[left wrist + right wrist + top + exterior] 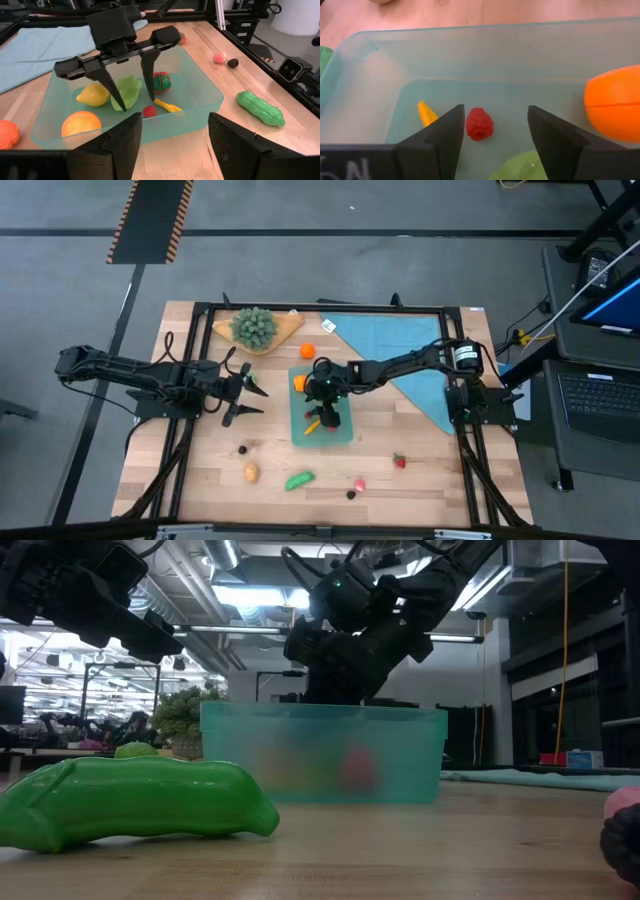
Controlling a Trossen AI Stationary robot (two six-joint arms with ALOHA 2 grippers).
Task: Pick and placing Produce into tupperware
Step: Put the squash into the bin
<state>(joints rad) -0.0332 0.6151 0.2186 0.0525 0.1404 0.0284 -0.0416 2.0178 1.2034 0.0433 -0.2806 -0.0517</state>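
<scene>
Over the teal tupperware (pixel 200 85) at mid-worktop, the right claw (pixel 131 97) hangs spread and empty above a raspberry (pixel 479 123) lying among the produce inside, while the left claw (pixel 243 392) waits spread beside the container, holding nothing, and a green pea pod (pixel 260 107) lies outside on the worktop (pixel 420 470).

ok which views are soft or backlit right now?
Low view: ceiling lights behind leave both arms as dark silhouettes; the green pea pod up close is soft, and the tupperware wall blurs its contents into blobs. Right wrist view: raspberry fairly sharp, the right gripper's own fingers dark but clean-edged. Left wrist and high views look evenly lit.
</scene>
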